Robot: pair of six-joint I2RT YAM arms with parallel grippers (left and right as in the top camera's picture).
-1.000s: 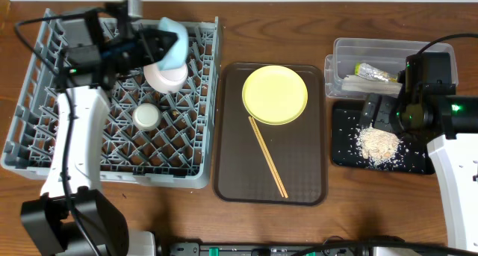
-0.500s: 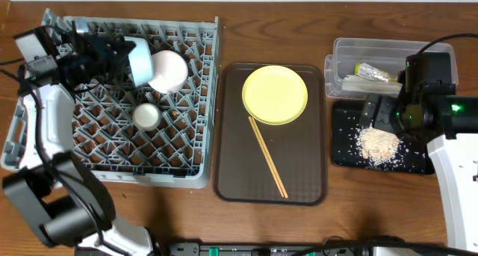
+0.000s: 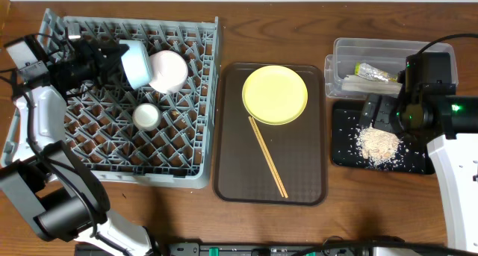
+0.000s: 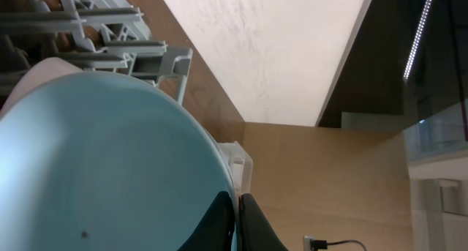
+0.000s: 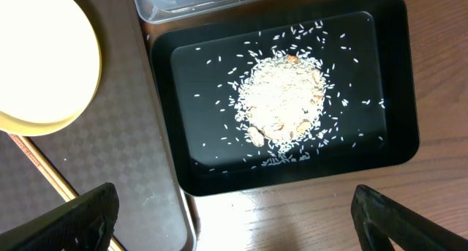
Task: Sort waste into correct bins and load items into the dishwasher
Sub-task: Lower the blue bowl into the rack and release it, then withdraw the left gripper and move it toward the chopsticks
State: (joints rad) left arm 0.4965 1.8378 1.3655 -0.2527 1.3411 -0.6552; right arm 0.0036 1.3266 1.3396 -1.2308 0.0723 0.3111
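Left gripper [image 3: 116,62] fingertip shows at bowl's rim overhead.

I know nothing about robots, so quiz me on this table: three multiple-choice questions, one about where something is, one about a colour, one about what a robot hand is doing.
1. Where is the rice pile? A on the floor; B in the black tray; C on the bare table.
2. What colour is the plate on the brown tray? A yellow; B red; C white.
3. The left arm's jaws are: A open and empty; B shut on a spoon; C shut on the light blue bowl.

Answers: 1 B, the grains sit inside the tray's rim. 2 A, it shows pale yellow from overhead. 3 C, the left wrist view shows them pinching the bowl's rim.
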